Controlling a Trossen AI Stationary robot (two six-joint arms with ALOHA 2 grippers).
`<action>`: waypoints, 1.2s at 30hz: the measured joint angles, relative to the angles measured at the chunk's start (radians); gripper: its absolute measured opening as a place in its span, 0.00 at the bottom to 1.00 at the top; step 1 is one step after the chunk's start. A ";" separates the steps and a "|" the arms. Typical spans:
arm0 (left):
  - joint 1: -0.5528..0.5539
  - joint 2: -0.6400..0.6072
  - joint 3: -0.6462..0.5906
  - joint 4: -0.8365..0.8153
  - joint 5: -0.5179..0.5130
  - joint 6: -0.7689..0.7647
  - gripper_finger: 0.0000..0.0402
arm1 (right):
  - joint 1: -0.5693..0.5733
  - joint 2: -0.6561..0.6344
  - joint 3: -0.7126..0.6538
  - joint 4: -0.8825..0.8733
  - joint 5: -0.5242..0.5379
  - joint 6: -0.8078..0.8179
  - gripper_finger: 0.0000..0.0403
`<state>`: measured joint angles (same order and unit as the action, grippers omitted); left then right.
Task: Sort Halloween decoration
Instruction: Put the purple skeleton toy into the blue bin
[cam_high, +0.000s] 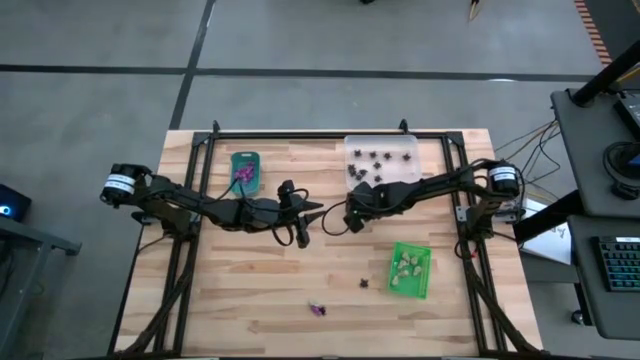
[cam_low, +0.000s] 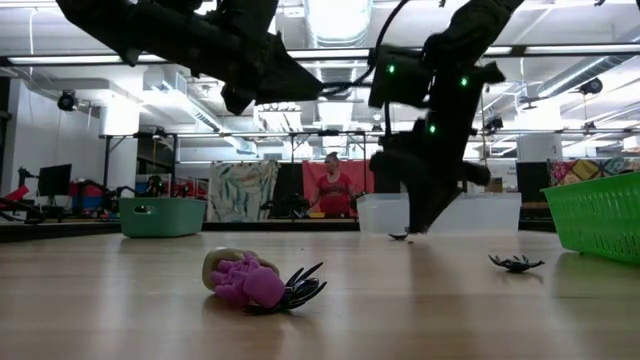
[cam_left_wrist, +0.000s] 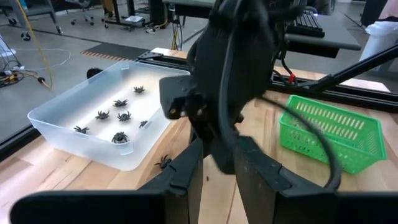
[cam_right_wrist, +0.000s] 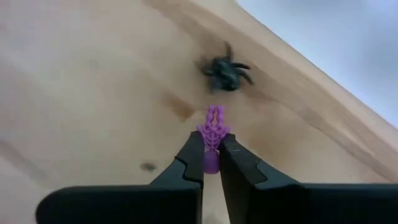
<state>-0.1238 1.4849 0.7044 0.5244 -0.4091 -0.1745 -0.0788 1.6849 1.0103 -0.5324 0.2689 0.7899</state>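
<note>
My right gripper (cam_right_wrist: 211, 146) (cam_high: 364, 207) stands at mid-table, just in front of the clear tray (cam_high: 382, 160), and is shut on a small purple trinket (cam_right_wrist: 213, 129). A black spider trinket (cam_right_wrist: 225, 71) lies on the wood just beyond it, beside the tray's wall. My left gripper (cam_left_wrist: 219, 158) (cam_high: 308, 216) hovers close by on the left, its fingers a little apart with nothing showing between them. More loose trinkets lie near the front edge: a purple one (cam_high: 317, 310) and a black one (cam_high: 364, 283). My right gripper pinches the purple trinket's upper part between its two fingertips. The fingers slant steeply down from above. The trinket's ribbed end (cam_right_wrist: 214, 118) sticks out past the tips toward the table; whether it touches the wood I cannot tell.
The clear tray holds several black spiders (cam_left_wrist: 118, 115). A teal tray (cam_high: 245, 168) with purple pieces stands at the back left, and a green tray (cam_high: 410, 268) with pale pieces at the right front. The two grippers stand close together. A person shows far behind the table (cam_low: 333, 190).
</note>
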 joint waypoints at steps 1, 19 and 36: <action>0.000 0.000 0.000 0.001 0.000 0.000 0.19 | 0.004 -0.015 -0.001 0.000 -0.013 -0.020 0.05; -0.044 0.001 0.000 0.084 0.075 0.059 0.19 | 0.218 -0.384 -0.136 0.409 -0.033 -0.493 0.04; -0.079 0.001 0.000 0.201 0.127 0.156 0.19 | 0.291 -0.266 -0.462 1.491 -0.118 -0.864 0.04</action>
<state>-0.2024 1.4857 0.7044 0.7254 -0.2825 -0.0184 0.2119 1.4188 0.5488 0.9590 0.1505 -0.0738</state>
